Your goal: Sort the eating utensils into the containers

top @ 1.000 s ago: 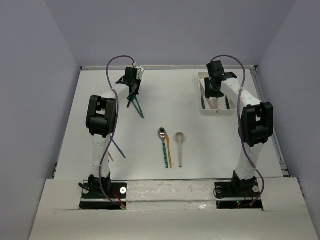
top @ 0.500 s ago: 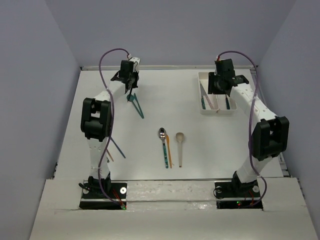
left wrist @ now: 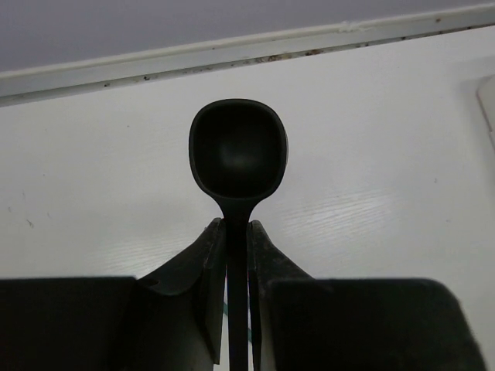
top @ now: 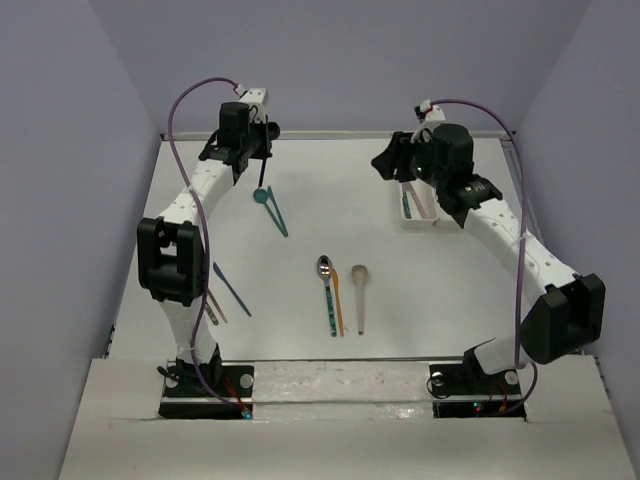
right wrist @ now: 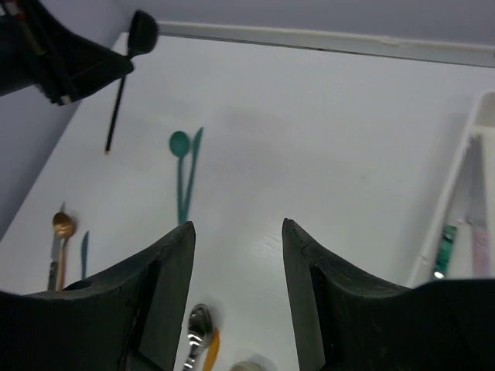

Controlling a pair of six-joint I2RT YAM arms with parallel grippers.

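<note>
My left gripper (top: pixel 258 140) is shut on a black spoon (top: pixel 262 170) and holds it in the air at the far left of the table; its bowl (left wrist: pixel 238 151) sticks out past my fingers (left wrist: pixel 213 255). A teal spoon (top: pixel 263 197) and a teal knife (top: pixel 278 215) lie just below it. My right gripper (top: pixel 388 165) is open and empty in the air, left of the white trays (top: pixel 432 222), which hold a few utensils. A silver-bowled spoon (top: pixel 326 272), an orange utensil (top: pixel 339 305) and a beige spoon (top: pixel 360 290) lie mid-table.
A blue knife (top: pixel 231 288) and a copper spoon (right wrist: pixel 62 225) lie near the left arm. The right wrist view shows the tray wall (right wrist: pixel 452 182) at its right edge, with a teal patterned handle (right wrist: pixel 445 241) inside. A raised rail runs along the table's far edge.
My left gripper has risen with the black spoon. My right gripper has moved left off the trays, out over the table.
</note>
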